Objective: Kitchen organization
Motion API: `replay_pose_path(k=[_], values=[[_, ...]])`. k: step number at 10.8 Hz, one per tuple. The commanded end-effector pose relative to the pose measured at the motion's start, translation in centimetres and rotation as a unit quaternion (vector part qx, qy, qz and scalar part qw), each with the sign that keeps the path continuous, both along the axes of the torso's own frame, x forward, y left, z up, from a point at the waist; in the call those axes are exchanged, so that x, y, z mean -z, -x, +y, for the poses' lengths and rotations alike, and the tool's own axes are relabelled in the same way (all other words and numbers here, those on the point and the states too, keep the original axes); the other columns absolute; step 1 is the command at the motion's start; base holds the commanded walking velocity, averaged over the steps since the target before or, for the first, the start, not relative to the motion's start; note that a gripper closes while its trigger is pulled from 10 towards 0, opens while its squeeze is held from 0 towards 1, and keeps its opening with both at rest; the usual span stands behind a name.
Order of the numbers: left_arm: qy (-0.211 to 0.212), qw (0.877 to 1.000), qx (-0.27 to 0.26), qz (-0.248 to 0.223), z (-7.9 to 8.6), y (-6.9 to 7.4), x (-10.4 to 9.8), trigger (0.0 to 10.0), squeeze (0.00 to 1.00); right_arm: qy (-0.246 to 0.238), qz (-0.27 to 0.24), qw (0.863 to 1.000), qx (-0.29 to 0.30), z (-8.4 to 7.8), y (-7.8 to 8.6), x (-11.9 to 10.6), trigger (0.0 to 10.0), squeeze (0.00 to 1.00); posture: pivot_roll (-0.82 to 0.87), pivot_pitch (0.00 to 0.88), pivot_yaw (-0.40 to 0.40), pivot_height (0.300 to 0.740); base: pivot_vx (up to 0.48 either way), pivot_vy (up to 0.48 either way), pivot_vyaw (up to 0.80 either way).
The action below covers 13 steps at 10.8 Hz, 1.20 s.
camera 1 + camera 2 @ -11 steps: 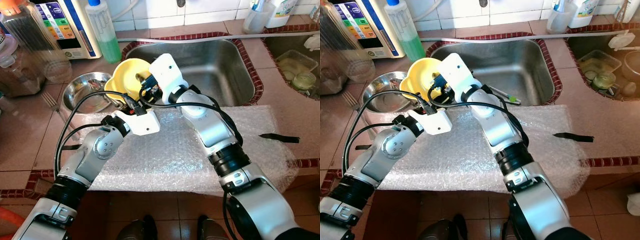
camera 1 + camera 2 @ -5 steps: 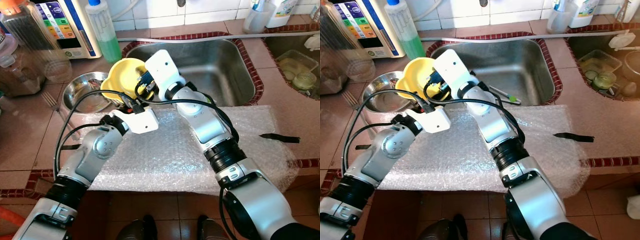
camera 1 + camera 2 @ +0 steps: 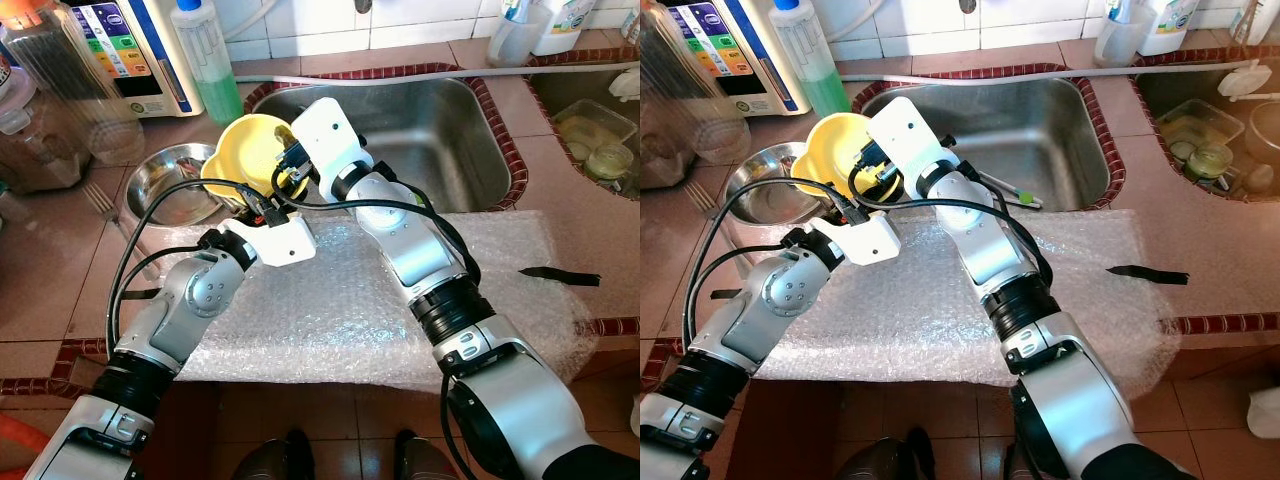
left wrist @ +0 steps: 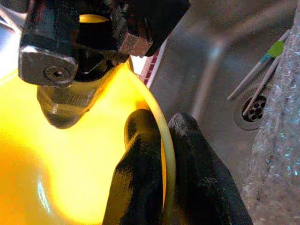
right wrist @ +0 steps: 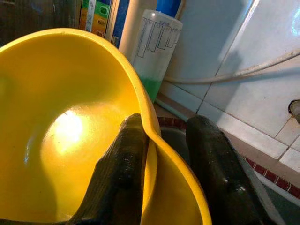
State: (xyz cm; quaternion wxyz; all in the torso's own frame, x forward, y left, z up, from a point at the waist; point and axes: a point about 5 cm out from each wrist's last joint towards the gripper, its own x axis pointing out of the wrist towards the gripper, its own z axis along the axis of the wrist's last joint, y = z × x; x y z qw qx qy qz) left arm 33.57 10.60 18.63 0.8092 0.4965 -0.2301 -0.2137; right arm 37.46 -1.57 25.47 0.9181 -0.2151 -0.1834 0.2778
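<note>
Tiled kitchen counter, steel sink point(image 3: 440, 130) as landmark. Yellow bowl point(image 3: 245, 155) held at sink's left rim, above metal bowl point(image 3: 180, 185). Left gripper point(image 4: 161, 154) and right gripper point(image 5: 161, 140) both clamped on bowl rim. Step: two-handed transfer. Next, likely: one gripper releases, other carries bowl.

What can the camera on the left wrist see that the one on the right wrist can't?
Left wrist view: the steel sink with its drain, utensils lying in it, and bubble wrap. Right wrist view: a bottle of green liquid, white wall tiles and a hose. Both: the yellow bowl, its rim pinched between that gripper's black fingers.
</note>
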Motion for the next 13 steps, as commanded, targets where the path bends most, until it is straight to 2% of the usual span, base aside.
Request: replay_pose_path(k=[1, 2, 3, 4, 5, 6, 9, 11, 13], values=[[-0.025, 0.997, 0.077, -0.011, -2.8, 1.5, 0.4, 0.0, 0.00, -0.004, -0.035, 0.999, 0.014, 0.1, 0.0, -1.3, 0.0, 0.00, -0.18, 0.207, 0.125, 0.740, 0.000, 0.000, 0.00], [-0.022, 0.997, 0.075, -0.012, -2.6, 1.5, 0.4, 0.6, 0.00, -0.007, -0.039, 0.999, 0.016, 0.0, 0.0, -1.3, 0.0, 0.00, -0.18, 0.206, 0.124, 0.740, 0.000, 0.000, 0.00], [-0.018, 0.997, 0.074, -0.016, -2.6, 1.6, 0.4, 3.5, 0.00, -0.008, -0.040, 0.999, 0.016, 0.0, 0.0, -1.3, 0.0, 0.00, -0.18, 0.205, 0.124, 0.740, 0.000, 0.000, 0.00], [0.019, 0.996, 0.083, -0.014, -2.5, 1.8, -0.2, 10.0, 0.00, -0.011, -0.043, 0.999, 0.020, -0.2, 0.0, -1.3, 0.0, 0.00, -0.18, 0.204, 0.123, 0.740, 0.000, 0.000, 0.00], [0.038, 0.995, 0.084, -0.029, -2.5, 1.9, -0.6, 10.0, 0.91, -0.010, -0.043, 0.999, 0.023, -0.2, 0.0, -1.3, 0.0, 0.00, -0.18, 0.204, 0.123, 0.740, 0.000, 0.000, 0.00], [0.055, 0.994, 0.093, -0.031, -2.6, 2.0, -1.0, 10.0, 1.00, -0.011, -0.043, 0.999, 0.025, -0.3, -0.1, -1.3, 0.0, 0.00, -0.18, 0.205, 0.124, 0.740, 0.000, 0.000, 0.00], [0.063, 0.992, 0.104, -0.043, -2.7, 2.2, -1.3, 10.0, 1.00, -0.008, -0.043, 0.998, 0.038, -0.6, -0.3, -1.0, 0.0, 0.00, -0.18, 0.205, 0.125, 0.740, 0.000, 0.000, 0.00], [0.071, 0.991, 0.106, -0.032, -2.6, 2.2, -1.2, 10.0, 1.00, -0.005, -0.045, 0.998, 0.048, -1.1, -0.4, -0.8, 0.0, 0.00, -0.17, 0.204, 0.123, 0.740, 0.000, 0.000, 0.00], [0.085, 0.990, 0.109, 0.000, -2.4, 2.1, -0.8, 10.0, 1.00, -0.007, -0.048, 0.994, 0.099, -3.8, -1.0, -0.3, 0.0, 0.00, -0.18, 0.206, 0.122, 0.740, 0.000, 0.000, 0.00]])
